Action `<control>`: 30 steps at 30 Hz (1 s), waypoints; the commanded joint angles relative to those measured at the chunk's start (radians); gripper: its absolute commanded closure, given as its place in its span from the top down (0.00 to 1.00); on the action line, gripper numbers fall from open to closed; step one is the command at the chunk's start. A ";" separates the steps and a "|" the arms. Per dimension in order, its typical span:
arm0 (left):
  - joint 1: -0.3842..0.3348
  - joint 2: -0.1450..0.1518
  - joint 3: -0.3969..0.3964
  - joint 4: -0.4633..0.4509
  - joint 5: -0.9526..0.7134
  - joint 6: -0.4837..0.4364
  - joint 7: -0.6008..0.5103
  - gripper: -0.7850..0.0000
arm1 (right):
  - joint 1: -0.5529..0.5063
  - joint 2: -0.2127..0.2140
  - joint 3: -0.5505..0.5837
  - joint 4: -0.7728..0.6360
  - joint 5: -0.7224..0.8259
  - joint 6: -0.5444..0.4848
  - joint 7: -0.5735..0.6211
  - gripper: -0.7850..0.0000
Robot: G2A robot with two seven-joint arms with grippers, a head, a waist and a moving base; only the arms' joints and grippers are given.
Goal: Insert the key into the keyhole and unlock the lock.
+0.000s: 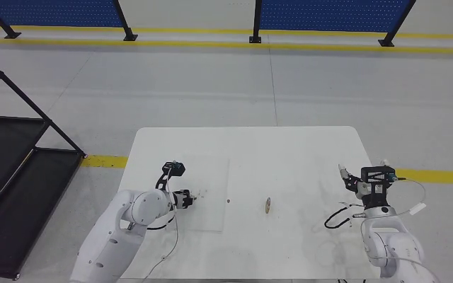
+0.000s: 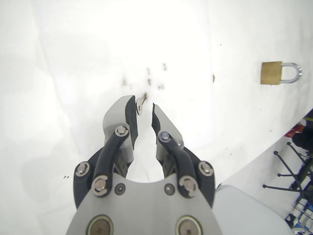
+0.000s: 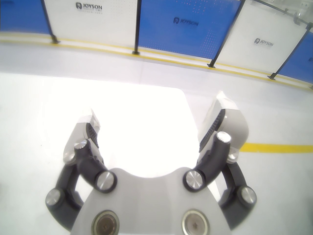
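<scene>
The table [image 1: 297, 148] fills the lower middle of the top view. The lock [image 1: 267, 205] lies on it a little right of centre and low in the frame, well apart from both arms. In the left wrist view the lock [image 2: 271, 72] is a brass block lying flat, its silver shackle [image 2: 293, 72] pointing away from the left gripper's side.

The left gripper [image 1: 188, 199] sits at the lower left of the top view, over a pale sheet [image 1: 212, 173] that covers the table's left part. Its jaws stand slightly apart, with a narrow gap between the black pads. The key [image 2: 139, 104] lies on the surface in that gap, right at the fingertips [image 2: 130, 106] and close against one pad. Whether it touches that pad cannot be told, and the jaws are not clamped on it. Small dark marks [image 2: 149, 81] dot the surface just beyond the key.

The right gripper [image 1: 346, 177] is at the lower right of the top view, near the table's right edge. In its wrist view the right gripper [image 3: 156, 121] has its jaws spread wide with nothing between them, over the table's corner. A black cable [image 1: 338, 218] loops on the table beside that arm.

A black rack [image 1: 28, 163] stands at the left edge of the top view. Blue fence panels [image 1: 56, 13] run along the top.
</scene>
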 commanded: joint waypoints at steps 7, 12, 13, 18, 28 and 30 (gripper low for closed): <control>-0.009 0.002 0.005 0.008 -0.004 0.012 -0.001 0.07 | 0.000 0.000 0.000 0.000 0.000 0.000 0.000 1.00; -0.011 0.005 0.004 0.001 0.001 0.012 -0.002 0.00 | 0.000 0.000 0.000 0.000 0.000 0.000 0.000 1.00; -0.007 0.006 0.002 -0.010 0.003 0.014 -0.004 0.00 | 0.000 0.000 0.000 0.000 0.000 0.000 0.000 1.00; 0.024 0.013 -0.009 -0.078 0.063 0.012 -0.004 0.00 | 0.000 0.000 0.000 0.000 0.000 0.000 0.000 1.00; 0.127 0.021 -0.066 -0.242 0.029 -0.024 0.057 0.00 | 0.000 0.000 0.000 0.000 0.000 0.000 0.000 1.00; 0.153 0.022 -0.099 -0.273 -0.031 -0.052 0.081 0.00 | 0.000 0.000 0.000 0.000 0.000 0.000 0.000 1.00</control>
